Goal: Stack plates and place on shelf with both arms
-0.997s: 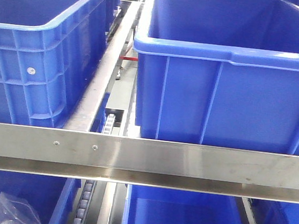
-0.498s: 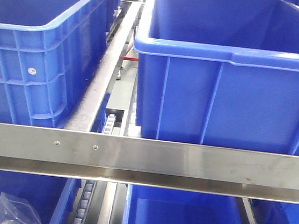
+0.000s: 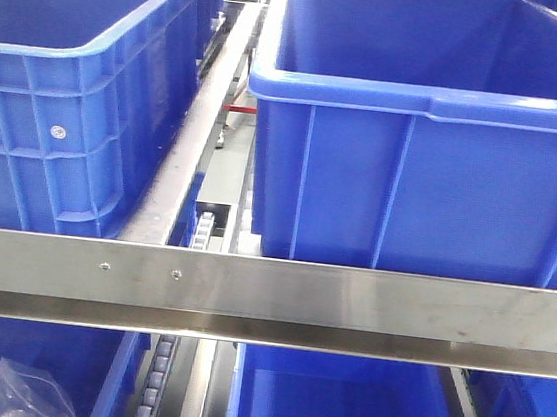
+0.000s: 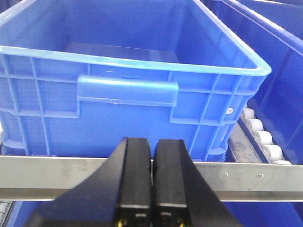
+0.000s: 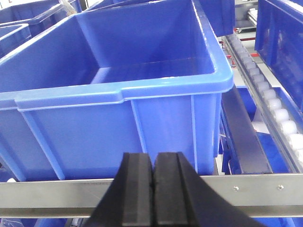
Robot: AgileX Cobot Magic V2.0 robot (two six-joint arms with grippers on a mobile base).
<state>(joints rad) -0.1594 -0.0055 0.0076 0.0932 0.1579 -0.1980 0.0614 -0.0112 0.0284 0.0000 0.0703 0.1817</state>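
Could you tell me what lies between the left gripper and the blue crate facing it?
A horizontal metal rail crosses between the shut left gripper and the blue crate, in the left wrist view.

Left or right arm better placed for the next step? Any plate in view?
Neither has an edge. No plate shows in any view. Left gripper is shut and empty, facing the ribbed blue crate; right gripper is shut and empty, facing the smooth blue crate. Both sit at the steel rail.

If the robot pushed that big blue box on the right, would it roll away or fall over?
Probably neither. The blue crate looks wide with a flat base, so it shouldn't tip easily. It looks empty, so likely light for its size. It may sit on white rollers, so it could slide. Both the left gripper and right gripper are shut.
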